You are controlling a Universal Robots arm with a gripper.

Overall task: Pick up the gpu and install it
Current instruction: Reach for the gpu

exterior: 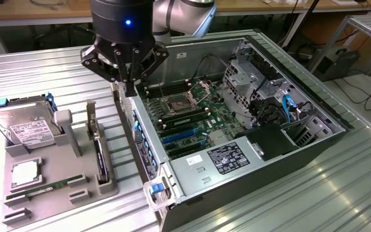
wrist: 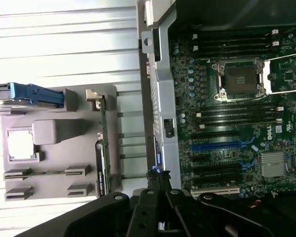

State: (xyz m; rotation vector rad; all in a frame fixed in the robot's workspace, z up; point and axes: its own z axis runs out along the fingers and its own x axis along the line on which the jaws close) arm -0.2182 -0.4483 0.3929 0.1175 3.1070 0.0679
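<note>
You have no step done so far: your gripper (exterior: 131,89) hangs empty, jaws together, by the edge of the open computer case (exterior: 250,203), while the gpu (exterior: 100,159) stands on edge in the grey holder (exterior: 53,191) beside it.

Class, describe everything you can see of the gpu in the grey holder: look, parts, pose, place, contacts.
The gpu is a thin, dark circuit card standing on its long edge in a slot of the grey holder, at the exterior view's left of the open computer case. A silver bracket rises upright at one end. It is seen edge-on, so no fan can be made out. Only the holder touches it; the gripper hangs apart from it, above the case's edge.
</note>
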